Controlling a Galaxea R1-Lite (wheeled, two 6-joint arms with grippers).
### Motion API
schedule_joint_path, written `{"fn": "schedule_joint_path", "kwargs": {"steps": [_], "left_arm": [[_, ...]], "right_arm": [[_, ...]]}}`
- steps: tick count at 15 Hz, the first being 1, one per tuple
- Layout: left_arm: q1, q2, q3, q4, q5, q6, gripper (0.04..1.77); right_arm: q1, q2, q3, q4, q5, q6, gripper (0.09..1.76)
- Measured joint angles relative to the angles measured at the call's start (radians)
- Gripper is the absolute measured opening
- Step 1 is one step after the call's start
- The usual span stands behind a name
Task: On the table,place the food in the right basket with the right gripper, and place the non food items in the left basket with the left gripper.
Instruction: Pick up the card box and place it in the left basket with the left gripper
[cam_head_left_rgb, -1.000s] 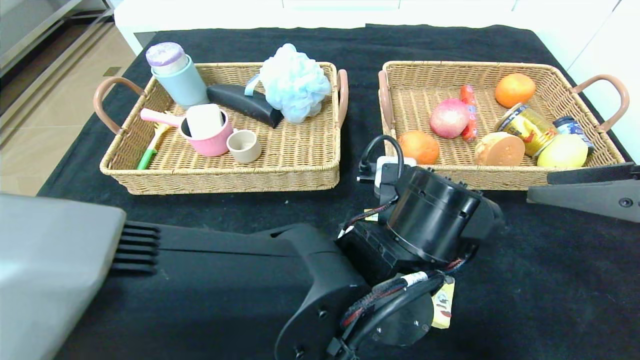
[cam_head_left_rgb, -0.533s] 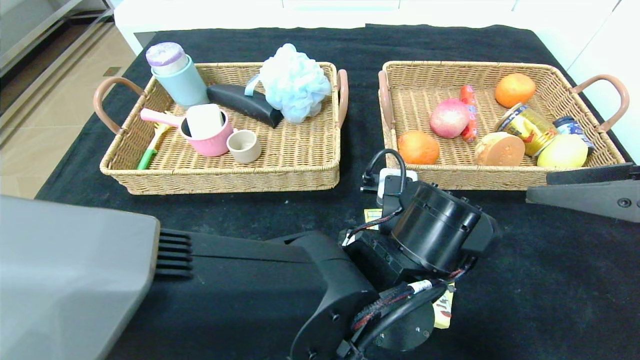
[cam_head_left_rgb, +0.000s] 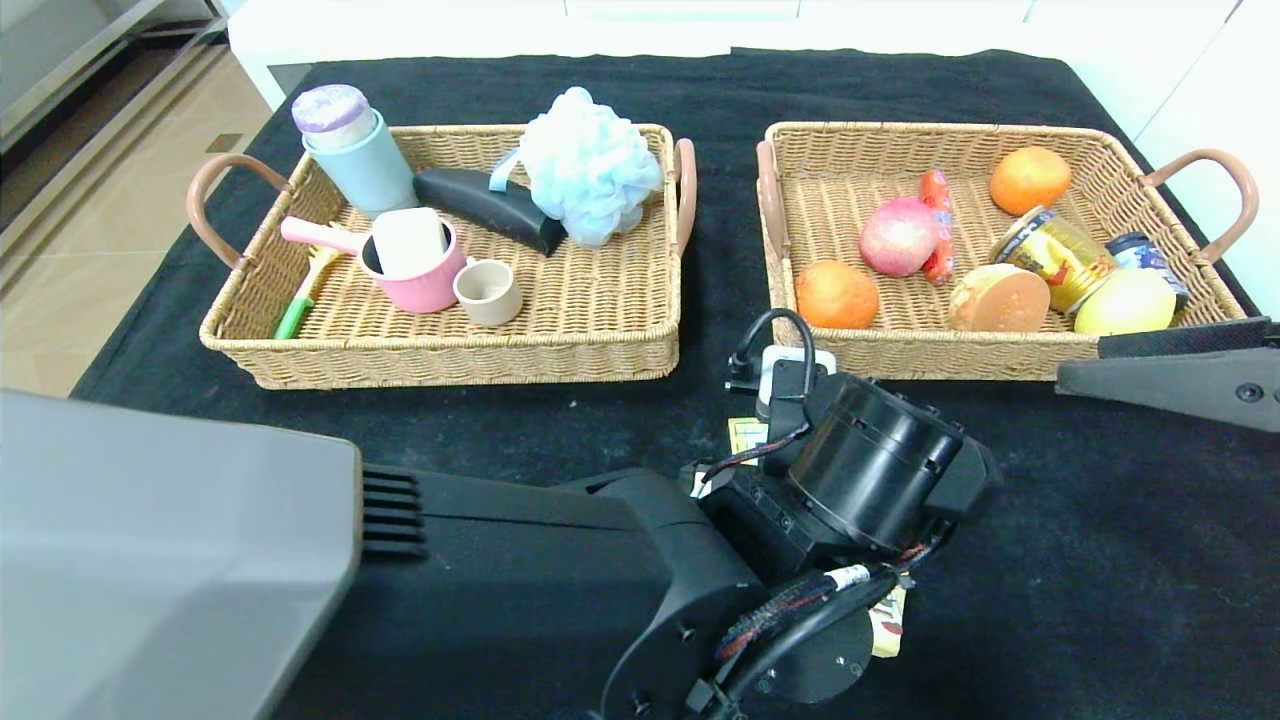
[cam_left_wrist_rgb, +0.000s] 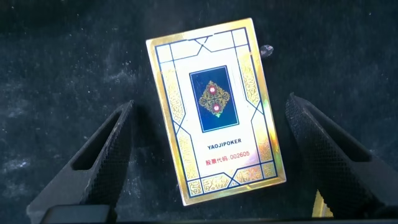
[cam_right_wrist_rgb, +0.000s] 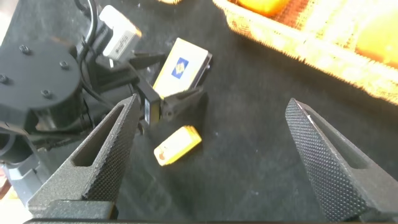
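A gold-edged playing card box (cam_left_wrist_rgb: 214, 109) lies flat on the black table. My left gripper (cam_left_wrist_rgb: 210, 106) is open right above it, one finger on each side, not touching it. In the head view my left wrist (cam_head_left_rgb: 870, 470) hides the fingers and most of the box (cam_head_left_rgb: 745, 437). A small yellow packet (cam_head_left_rgb: 888, 620) lies beside the wrist and also shows in the right wrist view (cam_right_wrist_rgb: 177, 144). My right gripper (cam_right_wrist_rgb: 212, 102) is open and empty, held above the table near the right basket (cam_head_left_rgb: 1000, 358).
The left basket (cam_head_left_rgb: 440, 362) holds a blue bottle, a bath puff, a pink pot, a cup and a dark case. The right basket holds oranges, an apple, a sausage, cans, bread and a lemon. Bare black cloth lies in front of both baskets.
My left arm has moved a little toward the near table edge and lower over the card box. The right gripper has barely shifted. Nothing has been gripped.
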Motion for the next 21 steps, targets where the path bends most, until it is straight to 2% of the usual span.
{"fn": "schedule_joint_path", "kwargs": {"steps": [5,8,10,21], "left_arm": [[0.000,0.008,0.001,0.002,0.001,0.000,1.72],[0.000,0.009,0.001,0.007,0.001,0.000,1.24],[0.000,0.008,0.001,0.007,0.001,0.000,1.07],[0.001,0.003,0.008,0.024,0.001,0.001,1.04]], "right_arm": [[-0.006,0.000,0.004,-0.008,0.000,0.000,1.71],[-0.006,0.000,0.004,-0.007,0.001,0.000,1.71],[-0.007,0.000,0.004,-0.006,0.001,0.000,1.71],[-0.007,0.000,0.004,-0.006,0.001,0.000,1.71]]}}
